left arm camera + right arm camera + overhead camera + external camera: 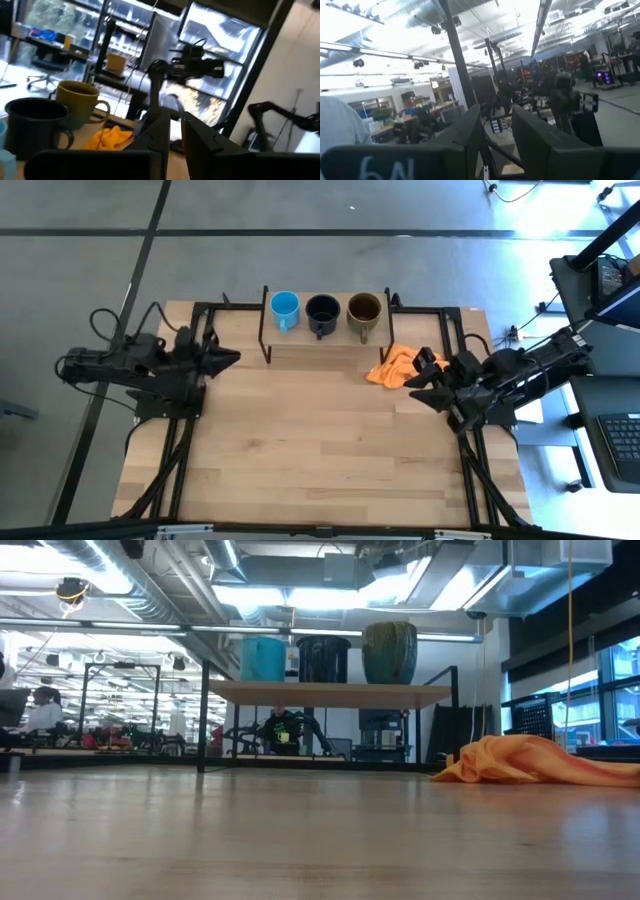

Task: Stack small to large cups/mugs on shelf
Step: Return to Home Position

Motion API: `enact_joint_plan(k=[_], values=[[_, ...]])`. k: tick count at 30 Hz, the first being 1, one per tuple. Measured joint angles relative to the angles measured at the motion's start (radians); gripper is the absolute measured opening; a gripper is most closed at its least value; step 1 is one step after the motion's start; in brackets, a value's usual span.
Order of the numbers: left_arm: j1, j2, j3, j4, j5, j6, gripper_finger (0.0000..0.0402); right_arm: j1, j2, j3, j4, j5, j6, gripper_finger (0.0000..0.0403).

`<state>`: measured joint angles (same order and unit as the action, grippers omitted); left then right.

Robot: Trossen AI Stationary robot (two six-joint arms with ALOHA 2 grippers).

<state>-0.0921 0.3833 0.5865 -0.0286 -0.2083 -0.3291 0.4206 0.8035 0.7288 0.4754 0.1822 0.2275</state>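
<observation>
Left fingers (159, 132) sit close together with only a thin slit between them, nothing held; in the high view the left gripper (232, 358) tapers to a point. Right fingers (465, 137) stand apart, also empty, and the right gripper (415, 380) shows two separate prongs from above. Task items are all on the low light-wood shelf on thin black legs (330, 692), upright in a row with none nested: small light-blue handled mug (285, 308), then black handled mug (322, 311), then olive-brown mug with a dark inside (364, 310). I judge placing done; the only work left is parking. To do that well I would draw each arm straight back from the shelf, slow and level, so no link clips its black frame or jolts the row. The crumpled orange cloth (392, 366) lies on the bench, far below the right gripper; they do not touch, so I need not lift there before retracting. Pose: both arms are held high at opposite sides of the pale plank bench (310, 440), grippers pointing inward toward each other, well apart.
</observation>
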Motion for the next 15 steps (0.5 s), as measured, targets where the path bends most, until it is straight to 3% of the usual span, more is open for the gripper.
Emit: enact_joint_plan(k=[13, 15], values=[[-0.053, -0.372, -0.254, 0.061, -0.044, 0.059, 0.0041, 0.0, -0.027, -0.015, -0.063, -0.002, 0.048, 0.0114], [-0.053, -0.38, -0.292, 0.121, -0.044, 0.07, 0.0041, 0.0, -0.027, -0.015, -0.07, -0.002, 0.057, 0.0114]])
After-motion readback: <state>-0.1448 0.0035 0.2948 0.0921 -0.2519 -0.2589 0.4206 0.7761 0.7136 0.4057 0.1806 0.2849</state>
